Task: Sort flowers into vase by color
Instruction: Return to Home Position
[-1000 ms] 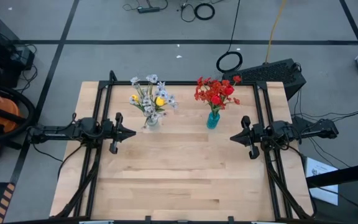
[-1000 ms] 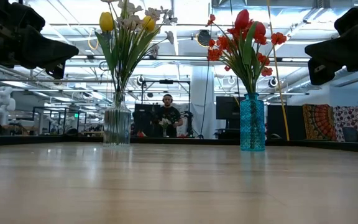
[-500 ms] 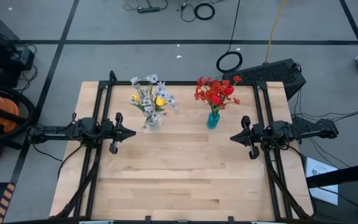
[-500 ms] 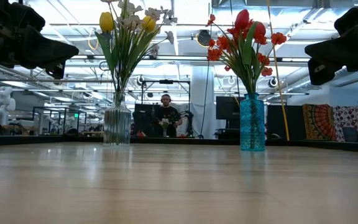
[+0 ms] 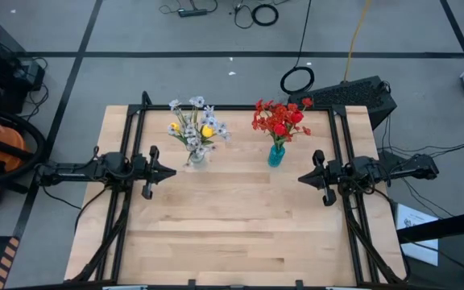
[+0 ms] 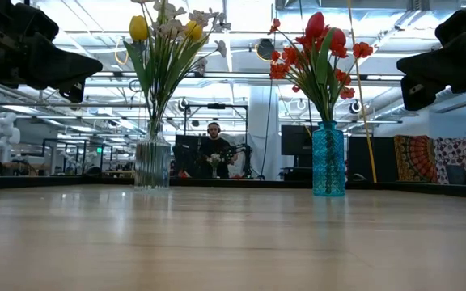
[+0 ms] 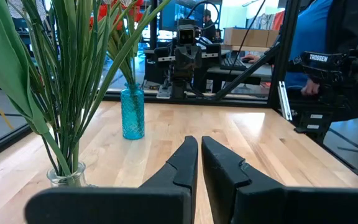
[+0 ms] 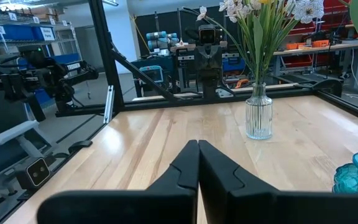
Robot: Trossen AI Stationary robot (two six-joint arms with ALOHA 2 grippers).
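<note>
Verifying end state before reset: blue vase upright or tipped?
Upright. The blue vase stands on its base on the table, red flowers rising from its mouth.

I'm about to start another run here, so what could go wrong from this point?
1. The tall red flowers rise far above the narrow blue glass vase. It looks top-heavy, so a bump might tip it.
2. The clear glass vase of yellow and white flowers stands just inward of the shut left pincer, so a careless swing could strike it. The right pincer sits likewise near the blue vase.
</note>
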